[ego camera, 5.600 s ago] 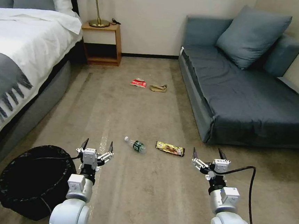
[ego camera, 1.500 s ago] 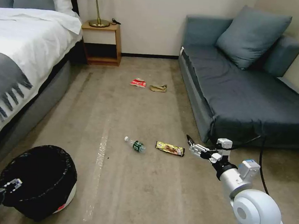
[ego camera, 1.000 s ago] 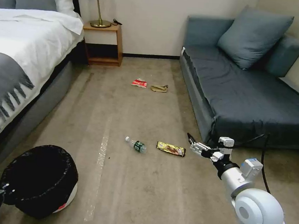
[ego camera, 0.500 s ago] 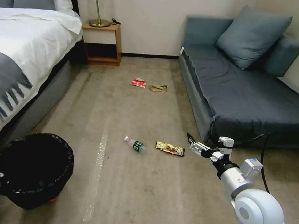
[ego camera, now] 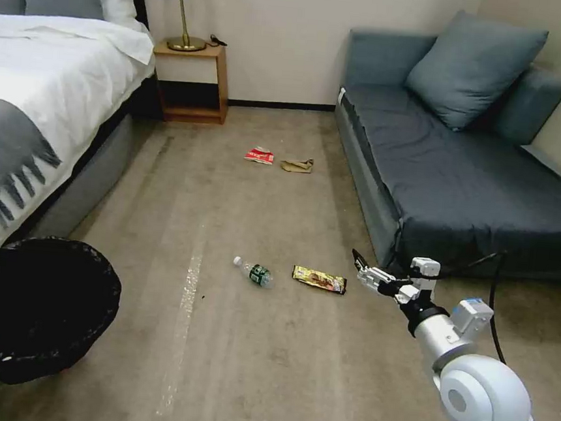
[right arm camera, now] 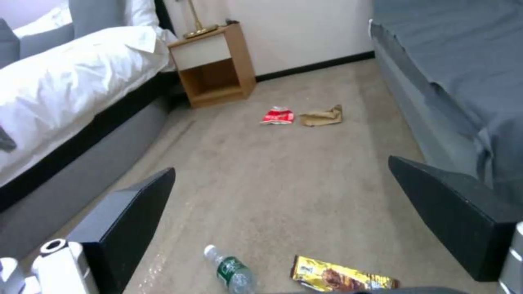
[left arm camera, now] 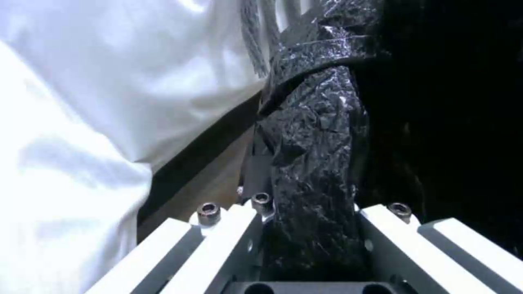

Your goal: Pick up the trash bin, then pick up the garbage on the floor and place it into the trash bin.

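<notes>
Black-lined trash bin [ego camera: 36, 307] is gripped at lower left by left gripper [left arm camera: 310, 228], jaws clamped on rim; right gripper [ego camera: 362, 270] is held spread; bottle [ego camera: 254, 272], wrapper [ego camera: 319, 279], packet [ego camera: 260, 156], paper bag [ego camera: 297, 165] are left on floor.

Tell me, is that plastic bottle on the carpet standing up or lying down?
Lying down: the bottle rests on its side, cap pointing toward the bed.
</notes>
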{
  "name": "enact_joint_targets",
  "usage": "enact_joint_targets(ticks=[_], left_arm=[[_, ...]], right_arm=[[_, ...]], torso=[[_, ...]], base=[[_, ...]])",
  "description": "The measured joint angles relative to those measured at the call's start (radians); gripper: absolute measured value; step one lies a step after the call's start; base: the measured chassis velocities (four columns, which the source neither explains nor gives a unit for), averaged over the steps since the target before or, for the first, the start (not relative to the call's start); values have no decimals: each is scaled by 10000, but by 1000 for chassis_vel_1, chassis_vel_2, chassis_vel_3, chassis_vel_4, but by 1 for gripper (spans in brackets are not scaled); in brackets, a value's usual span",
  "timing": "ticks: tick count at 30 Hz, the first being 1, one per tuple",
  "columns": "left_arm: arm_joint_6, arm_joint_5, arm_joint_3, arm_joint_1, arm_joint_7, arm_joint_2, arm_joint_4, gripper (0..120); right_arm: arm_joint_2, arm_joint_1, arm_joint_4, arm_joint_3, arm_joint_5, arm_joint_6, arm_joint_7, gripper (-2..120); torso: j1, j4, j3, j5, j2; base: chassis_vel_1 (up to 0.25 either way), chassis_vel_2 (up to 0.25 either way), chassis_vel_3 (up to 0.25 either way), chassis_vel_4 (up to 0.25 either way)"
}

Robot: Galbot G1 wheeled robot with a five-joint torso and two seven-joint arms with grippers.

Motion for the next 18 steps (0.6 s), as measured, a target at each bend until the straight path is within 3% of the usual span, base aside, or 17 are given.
enact_joint_targets(ticks=[8, 18], left_arm=[[-134, 52, 25, 9, 129, -67, 192, 4], [-183, 53, 66, -33, 176, -69, 338, 4]], right_arm=[[33, -29, -72, -10, -20, 50, -67, 100], [64, -54, -92, -9, -55, 77, -108, 100]], torso=[[0, 0, -1, 1, 1], [0, -1, 0, 1, 0]], base=[[0, 0, 0, 0], [-63, 59, 60, -64]])
